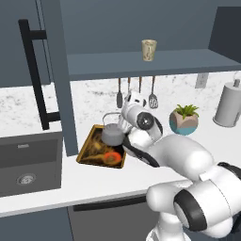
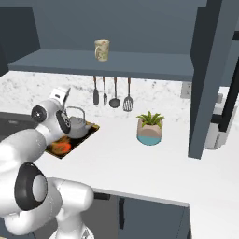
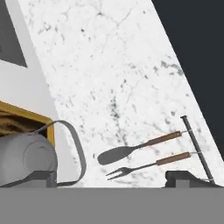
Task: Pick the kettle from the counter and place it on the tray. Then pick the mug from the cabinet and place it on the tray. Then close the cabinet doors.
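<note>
The kettle [image 1: 112, 133] is sitting on the tray [image 1: 88, 151], toward its far end, at about 9 o'clock from the plant pot [image 1: 184, 120] on the surface [image 1: 141, 174]. The hand [image 3: 116, 177] is hanging just beside the kettle with its fingers spread wide, gripping nothing; one fingertip [image 3: 37, 178] is lying against the kettle's handle. The mug [image 1: 148, 49] is standing upright on the cabinet [image 1: 117, 63] shelf, with the cabinet doors [image 1: 33, 75] swung open.

robot arm hides the right edge of tray [image 1: 90, 149] and part of kettle [image 1: 112, 135]; paper-towel roll [image 2: 215, 133] sits behind the door.
</note>
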Available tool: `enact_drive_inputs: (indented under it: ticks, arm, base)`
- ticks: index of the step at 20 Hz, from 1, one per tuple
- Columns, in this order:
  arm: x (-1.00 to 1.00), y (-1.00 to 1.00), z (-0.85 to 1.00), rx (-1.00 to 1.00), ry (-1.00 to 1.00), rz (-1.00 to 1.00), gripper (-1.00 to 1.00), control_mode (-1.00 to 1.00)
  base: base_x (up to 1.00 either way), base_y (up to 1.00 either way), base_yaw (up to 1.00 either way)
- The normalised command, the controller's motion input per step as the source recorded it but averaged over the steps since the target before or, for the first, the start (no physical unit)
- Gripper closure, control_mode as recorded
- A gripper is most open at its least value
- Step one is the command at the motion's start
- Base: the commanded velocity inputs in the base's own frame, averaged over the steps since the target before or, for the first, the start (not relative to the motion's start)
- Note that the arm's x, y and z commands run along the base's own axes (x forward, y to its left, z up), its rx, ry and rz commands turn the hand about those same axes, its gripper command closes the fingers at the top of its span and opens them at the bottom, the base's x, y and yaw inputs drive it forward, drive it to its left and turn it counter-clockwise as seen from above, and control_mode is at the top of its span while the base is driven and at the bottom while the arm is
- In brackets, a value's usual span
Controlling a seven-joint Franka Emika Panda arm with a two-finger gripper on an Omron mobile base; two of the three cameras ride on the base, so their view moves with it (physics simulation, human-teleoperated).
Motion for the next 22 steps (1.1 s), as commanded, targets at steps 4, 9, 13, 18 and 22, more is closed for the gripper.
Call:
enact_drive_inputs:
  ticks: [4,9,13,18,22]
  arm:
    - [-0.49,-0.02,0.58,0.49,0.06,-0.38,-1.00,-1.00]
    - [-0.44,-0.15,0.50,0.51,0.24,-0.42,-1.00,-1.00]
    - [-0.28,-0.28,0.51,0.42,0.19,-0.50,-1.00,-1.00]
    - [-0.02,-0.37,0.51,0.27,0.01,-0.43,-1.00,-1.00]
    - [0.10,-0.34,0.28,0.12,-0.25,-0.20,-1.00,-1.00]
  base:
    - [0.00,0.00,0.00]
    - [0.00,0.00,0.00]
    - [0.00,0.00,0.00]
    - [0.00,0.00,0.00]
    - [0.00,0.00,0.00]
